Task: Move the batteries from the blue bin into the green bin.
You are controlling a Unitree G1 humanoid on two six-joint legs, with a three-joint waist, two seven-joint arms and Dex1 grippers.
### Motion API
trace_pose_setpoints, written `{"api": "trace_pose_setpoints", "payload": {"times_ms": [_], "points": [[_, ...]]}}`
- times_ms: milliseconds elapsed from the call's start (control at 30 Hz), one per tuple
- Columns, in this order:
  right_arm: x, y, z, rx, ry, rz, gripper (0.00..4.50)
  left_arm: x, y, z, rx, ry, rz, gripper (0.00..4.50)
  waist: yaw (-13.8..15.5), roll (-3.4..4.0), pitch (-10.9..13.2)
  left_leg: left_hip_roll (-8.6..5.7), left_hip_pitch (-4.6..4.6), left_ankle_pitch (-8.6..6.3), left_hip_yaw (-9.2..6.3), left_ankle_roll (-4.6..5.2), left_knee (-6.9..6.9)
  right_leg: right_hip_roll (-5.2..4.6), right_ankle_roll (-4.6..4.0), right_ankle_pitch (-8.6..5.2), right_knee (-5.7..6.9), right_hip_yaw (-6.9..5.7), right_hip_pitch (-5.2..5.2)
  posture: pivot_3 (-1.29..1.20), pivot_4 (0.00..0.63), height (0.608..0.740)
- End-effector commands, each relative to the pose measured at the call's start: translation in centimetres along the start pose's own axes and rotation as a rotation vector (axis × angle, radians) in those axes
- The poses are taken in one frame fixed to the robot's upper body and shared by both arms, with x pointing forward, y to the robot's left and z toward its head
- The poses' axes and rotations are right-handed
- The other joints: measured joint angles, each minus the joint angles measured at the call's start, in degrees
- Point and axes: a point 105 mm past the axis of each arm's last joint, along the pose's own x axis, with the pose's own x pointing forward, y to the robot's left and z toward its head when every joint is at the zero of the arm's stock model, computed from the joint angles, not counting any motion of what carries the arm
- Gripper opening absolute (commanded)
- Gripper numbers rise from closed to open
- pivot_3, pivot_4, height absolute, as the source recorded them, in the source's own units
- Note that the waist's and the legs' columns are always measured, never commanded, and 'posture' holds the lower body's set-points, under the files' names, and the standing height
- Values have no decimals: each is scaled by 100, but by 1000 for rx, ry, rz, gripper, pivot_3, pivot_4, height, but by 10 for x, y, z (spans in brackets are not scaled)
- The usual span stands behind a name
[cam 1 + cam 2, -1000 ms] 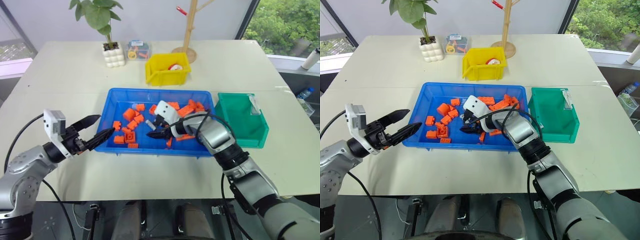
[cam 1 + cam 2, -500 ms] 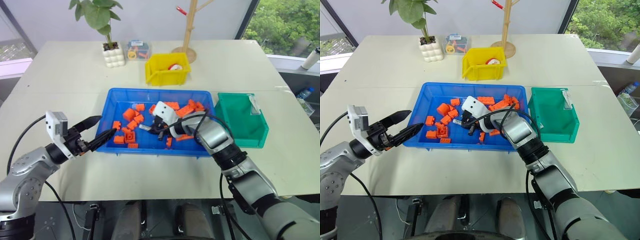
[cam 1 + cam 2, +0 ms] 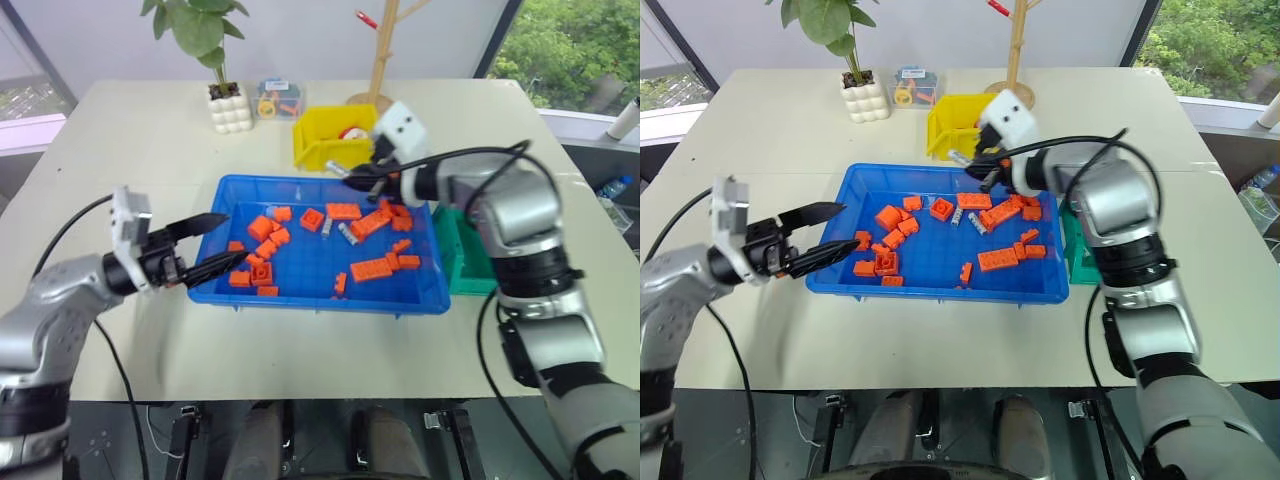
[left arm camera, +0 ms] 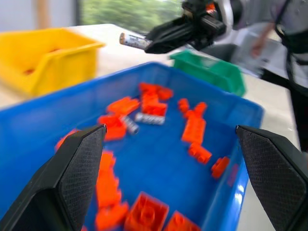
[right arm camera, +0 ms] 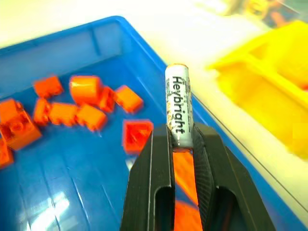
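One battery (image 5: 178, 105) between right pincer (image 5: 182, 139) fingers

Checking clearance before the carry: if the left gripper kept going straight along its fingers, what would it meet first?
Probably the blue bin: the left gripper, open, points across its near-left wall toward the orange bricks inside. Whether it clears the rim is unclear.

You see a glossy plastic blue bin (image 3: 228, 200) catching glare on its smooth floor, the battery (image 5: 178, 104) wearing a shiny silver-white printed wrap, and orange bricks (image 3: 369, 268) of hard, smooth plastic. The table (image 3: 120, 160) looks matt; the fingers (image 4: 77, 166) show a fine textured black surface.
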Motion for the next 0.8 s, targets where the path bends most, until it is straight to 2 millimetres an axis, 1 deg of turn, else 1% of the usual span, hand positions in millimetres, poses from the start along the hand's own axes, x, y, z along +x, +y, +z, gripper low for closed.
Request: {"api": "trace_pose_setpoints", "payload": {"times_ms": [33,133,167,267,367,433,533,600,667,800], "points": [[-30,-7,7,-10,-19,-68,19,12,7,6,53,18,-91,4500,-12,0,0,0,-4,0,1,0,0,0,0,0,1,0,-4,0,150,739],[-58,-19,-6,21,25,-166,19,29,16,8,81,25,-169,4500,3,0,1,1,-23,1,3,1,4,1,0,0,4,-1,-23,0,150,739],[-64,-21,-9,27,34,-187,19,33,18,7,86,28,-185,4500,6,0,1,1,-27,2,4,1,6,4,0,0,3,-1,-27,0,150,739],[-94,-36,-26,63,86,-310,19,48,22,6,88,28,-252,4500,20,-2,1,0,-33,2,5,1,10,2,1,0,3,-1,-29,0,150,739],[-116,-43,-38,83,120,-395,19,58,25,4,88,27,-294,4500,24,-2,2,-1,-35,2,5,2,12,2,1,0,3,-1,-30,0,150,739],[-128,-44,-45,92,141,-436,19,64,25,2,87,27,-316,4500,6,-2,2,0,-35,2,4,2,12,3,1,0,4,-1,-31,0,150,739],[-142,-45,-59,111,181,-483,19,70,27,1,90,28,-334,4500,-3,-3,2,2,-34,2,5,2,11,4,1,0,4,-1,-31,0,150,739],[-147,-45,-65,125,196,-500,19,71,27,0,93,28,-342,4500,3,-3,2,3,-34,2,4,2,12,5,1,0,5,-1,-30,0,150,739],[-148,-43,-72,142,211,-503,19,71,27,1,95,28,-348,4500,4,-3,2,3,-34,3,5,2,14,4,1,0,4,-1,-30,0,150,739],[-142,-40,-84,173,227,-490,19,69,29,2,102,28,-338,4500,8,-3,2,3,-34,3,3,2,16,4,1,0,5,-1,-29,0,150,739]]}}
